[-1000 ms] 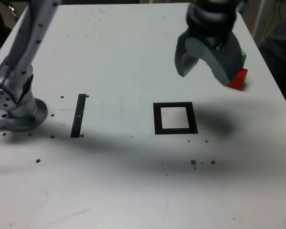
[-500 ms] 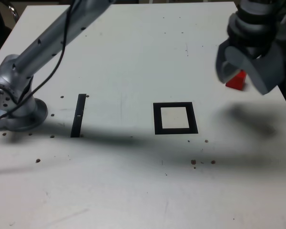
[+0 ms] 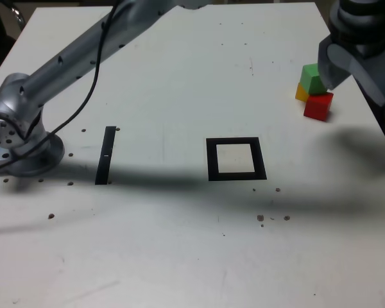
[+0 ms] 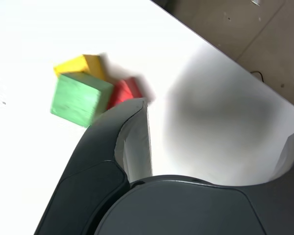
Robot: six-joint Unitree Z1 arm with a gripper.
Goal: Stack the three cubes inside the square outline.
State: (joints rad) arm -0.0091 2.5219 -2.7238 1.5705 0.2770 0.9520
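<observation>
White and lightly speckled, the bench (image 3: 179,77) carries the three cubes in a tight cluster near its far edge on the exterior view's right. The green cube (image 3: 314,78) sits atop the yellow cube (image 3: 301,93), with the red cube (image 3: 318,106) just beside them on the bench surface, touching the pair. The square outline (image 3: 236,158) lies flat and unoccupied near the middle, well apart from the cubes. A thin black strip (image 3: 106,154) lies farther toward the exterior view's left, near the arm's silver base (image 3: 22,138). The tool (image 4: 215,147) hangs beside the cluster at the bench's right edge, its jaws spread wide and gripping nothing; one dark finger (image 4: 130,139) shows close to the red cube in the wrist view.
</observation>
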